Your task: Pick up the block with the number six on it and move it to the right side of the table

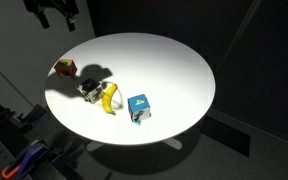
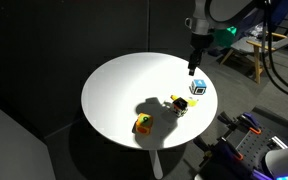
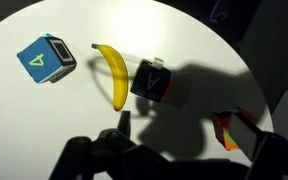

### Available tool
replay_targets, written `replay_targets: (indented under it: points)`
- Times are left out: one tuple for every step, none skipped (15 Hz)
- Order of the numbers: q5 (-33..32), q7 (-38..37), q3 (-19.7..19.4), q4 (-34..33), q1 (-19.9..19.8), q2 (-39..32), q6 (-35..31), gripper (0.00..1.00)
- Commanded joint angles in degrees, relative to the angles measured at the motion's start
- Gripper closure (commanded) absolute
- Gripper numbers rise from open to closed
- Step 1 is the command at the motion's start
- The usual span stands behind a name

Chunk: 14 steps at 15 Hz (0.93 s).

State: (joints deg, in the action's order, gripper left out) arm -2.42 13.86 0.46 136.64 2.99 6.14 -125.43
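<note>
A Franka arm's end effector (image 2: 194,68) hangs above a round white desk (image 2: 119,80) with its jaws spread wide and nothing between them; in the wrist view its dark fingers (image 3: 124,125) frame the lower part of the picture. A banana (image 3: 112,75) lies on the desk, and the other items line up to either side of it. A black-and-white cube (image 3: 151,80) sits just beside the banana, and beyond that cube, apart from it and farthest from the banana, rests the red-and-orange block (image 3: 225,128), close to the rim and partly hidden by a finger; its numeral cannot be read. On the banana's opposite side stands a blue cube (image 3: 46,60) marked with a 4. Both exterior views show the same row: block (image 1: 65,68) (image 2: 142,125), black-and-white cube (image 1: 89,91) (image 2: 181,108), banana (image 1: 110,99) (image 2: 174,100), blue cube (image 1: 139,107) (image 2: 197,88). The block lies untouched, clear of the end effector (image 1: 59,14).
</note>
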Motion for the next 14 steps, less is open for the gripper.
replay_targets:
  points:
    - [0.03,0.02,0.25,-0.09,-0.24,-0.01,0.11,0.00]
    - [0.03,0.03,0.25,-0.10,-0.24,-0.01,0.11,0.00]
    - [0.03,0.03,0.25,-0.10,-0.24,-0.01,0.11,0.00]
    - [0.03,0.04,0.25,-0.10,-0.24,-0.02,0.11,0.00]
    - [0.03,0.04,0.25,-0.10,-0.24,-0.02,0.11,0.00]
    - [0.03,0.05,0.25,-0.11,-0.24,-0.03,0.11,0.00]
    - [0.20,0.04,0.08,-0.60,-0.39,-0.96,-1.09,0.00]
    - [-0.06,1.13,0.10,-0.69,-0.30,-1.99,-3.74,0.00]
    - [-0.25,1.74,0.17,-0.83,-0.21,-2.88,-5.62,0.00]
    - [-0.60,1.67,0.33,-1.03,-0.16,-4.06,-8.05,0.00]
    - [-0.96,1.88,0.54,-1.26,-0.07,-5.52,-10.49,0.00]
    - [-1.07,2.21,0.73,-1.43,-0.02,-6.75,-12.64,0.00]
    - [-0.87,2.85,1.00,-1.87,0.07,-8.35,-14.27,0.00]
    - [-0.44,3.44,1.30,-2.18,0.10,-9.58,-15.52,0.00]
